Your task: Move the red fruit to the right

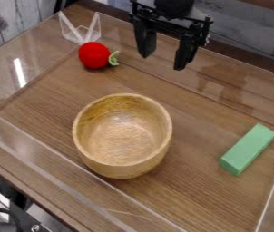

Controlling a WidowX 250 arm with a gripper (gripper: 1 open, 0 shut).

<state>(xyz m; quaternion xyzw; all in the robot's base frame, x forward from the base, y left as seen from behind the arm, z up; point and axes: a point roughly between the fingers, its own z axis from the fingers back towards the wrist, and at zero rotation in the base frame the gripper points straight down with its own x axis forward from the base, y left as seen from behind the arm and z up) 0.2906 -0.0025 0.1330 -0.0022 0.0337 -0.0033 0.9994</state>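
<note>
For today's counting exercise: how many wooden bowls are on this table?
1. The wooden bowl sits near the table's middle, in front of the red fruit and left of the green block. Nothing seems hidden.

Red fruit [93, 54] with green cap, tan wooden bowl [123, 135], green block [248, 149].

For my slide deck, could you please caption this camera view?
Open gripper hangs right of the red fruit, behind a wooden bowl and green block.

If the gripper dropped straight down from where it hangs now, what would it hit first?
Probably the bare wooden table: the open gripper hangs right of the red fruit and behind the wooden bowl, though depth is uncertain.
</note>
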